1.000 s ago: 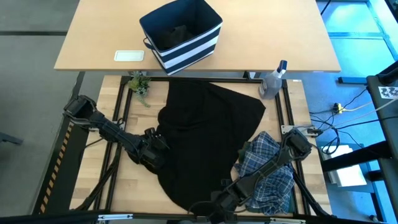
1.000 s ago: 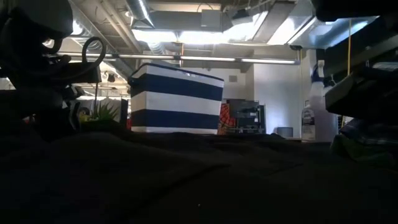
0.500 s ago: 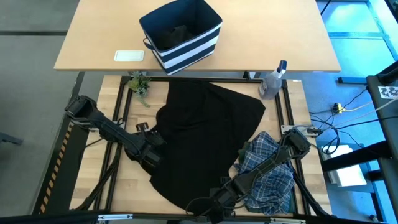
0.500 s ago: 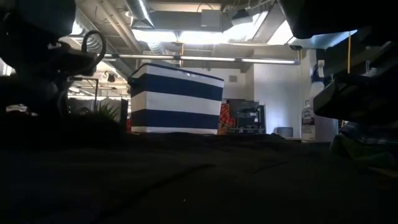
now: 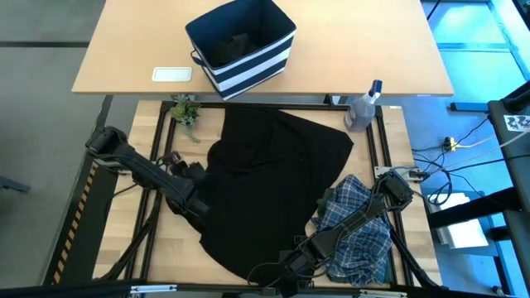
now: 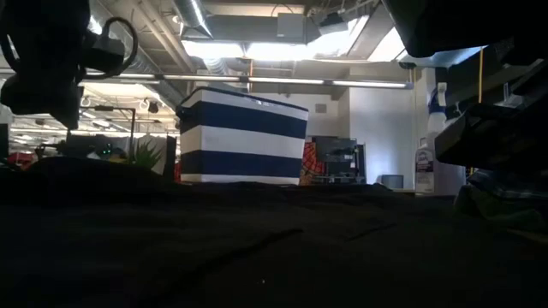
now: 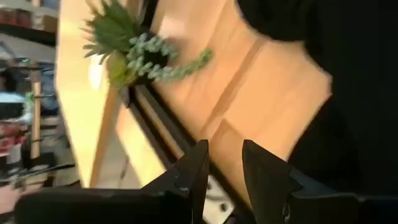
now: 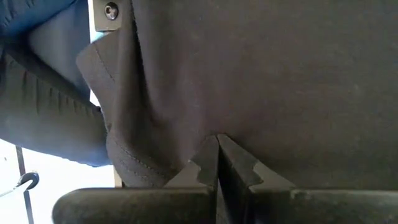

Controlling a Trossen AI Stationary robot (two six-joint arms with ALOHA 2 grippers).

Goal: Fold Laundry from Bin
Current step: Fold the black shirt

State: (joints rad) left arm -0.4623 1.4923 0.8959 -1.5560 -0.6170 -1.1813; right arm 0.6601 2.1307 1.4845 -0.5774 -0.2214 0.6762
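Note:
A black garment (image 5: 273,182) lies spread over the middle of the table. Beside its left edge my left gripper (image 5: 184,168) hangs above the wood, open by a narrow gap with nothing between its fingers (image 7: 224,171). It slants toward the plant. My right gripper (image 5: 290,266) is shut at the garment's near edge (image 8: 217,138). A blue-and-white plaid shirt (image 5: 356,228) lies crumpled at the near right under my right arm, and dark green cloth (image 5: 387,266) shows below it. The striped bin (image 5: 242,45) stands on the far table with dark cloth inside it. My right gripper meets the black garment close to its stitched near hem (image 8: 134,165), with the two fingertips (image 8: 208,152) closed together on the cloth. It slants steeply down from the near right. The cloth lies flat on the table beyond the tips. One layer or several, I cannot tell.
A small green plant (image 5: 186,112) and a clear spray bottle (image 5: 362,108) stand at the work table's far corners. A white card (image 5: 172,74) lies left of the bin. Black frame rails (image 5: 161,149) run along the table's sides. Bare wood (image 5: 178,240) shows at the near left.
My left gripper has risen from the black garment's left edge and tipped up, from pointing down at the cloth to slanting toward the plant at the far left. The garment's left edge has shifted a little outward; the rest stays spread where it was.

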